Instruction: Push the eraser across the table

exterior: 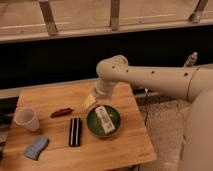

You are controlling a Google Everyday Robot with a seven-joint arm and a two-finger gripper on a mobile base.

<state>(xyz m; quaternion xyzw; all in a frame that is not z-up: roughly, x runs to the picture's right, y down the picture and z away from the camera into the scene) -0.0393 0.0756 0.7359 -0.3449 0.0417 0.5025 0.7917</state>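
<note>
The eraser [75, 132], a small black block with a pale stripe, lies lengthwise on the light wood table [125, 150], left of the green bowl [92, 124]. My gripper [91, 101] hangs at the end of the white arm [150, 77], over the table just behind the bowl's far left rim, up and to the right of the eraser and apart from it. A white labelled box [104, 120] lies in the bowl.
A clear plastic cup [27, 119] stands at the table's left edge. A blue-grey sponge-like pad [36, 147] lies at the front left corner. A small dark red object [61, 112] lies behind the eraser. A dark wall runs behind the table.
</note>
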